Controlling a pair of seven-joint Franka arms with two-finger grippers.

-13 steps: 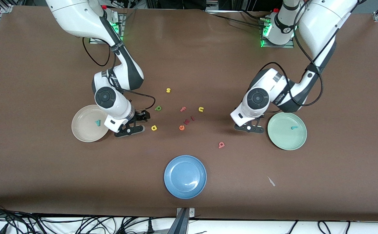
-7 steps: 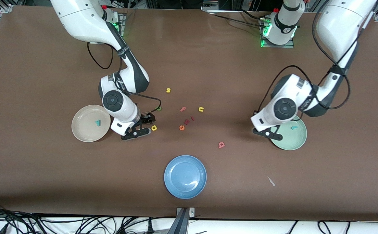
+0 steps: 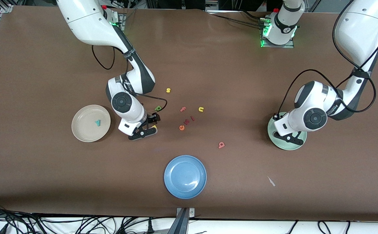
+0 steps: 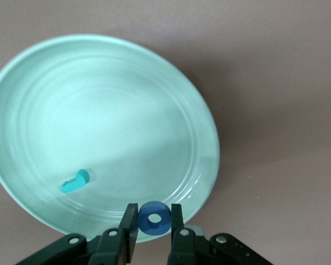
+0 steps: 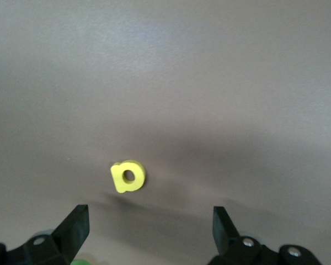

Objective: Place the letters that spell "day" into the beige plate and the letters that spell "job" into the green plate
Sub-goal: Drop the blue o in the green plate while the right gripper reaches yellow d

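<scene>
My left gripper (image 4: pixel 154 222) is shut on the blue ring o (image 4: pixel 154 218) and hangs over the edge of the green plate (image 4: pixel 208 127). The teal j (image 4: pixel 75 181) lies in that plate. In the front view the left wrist covers most of the green plate (image 3: pixel 283 147). My right gripper (image 5: pixel 149 223) stands open low over the table, with the yellow a (image 5: pixel 128 175) just ahead of its fingertips and the green d (image 3: pixel 158 108) close by. The teal y (image 3: pixel 97 122) lies in the beige plate (image 3: pixel 80 131). The salmon b (image 3: pixel 221 145) lies on the table.
A blue plate (image 3: pixel 185 176) sits near the front edge. Loose letters lie mid-table: a yellow s (image 3: pixel 168 90), a pink f (image 3: pixel 183 109), a yellow n (image 3: pixel 201 109) and an orange e (image 3: pixel 182 127). A paper scrap (image 3: pixel 271 181) lies nearer the camera than the green plate.
The left arm carried the blue o from beside the green plate to over it. The right gripper moved away from the beige plate toward the yellow a.
</scene>
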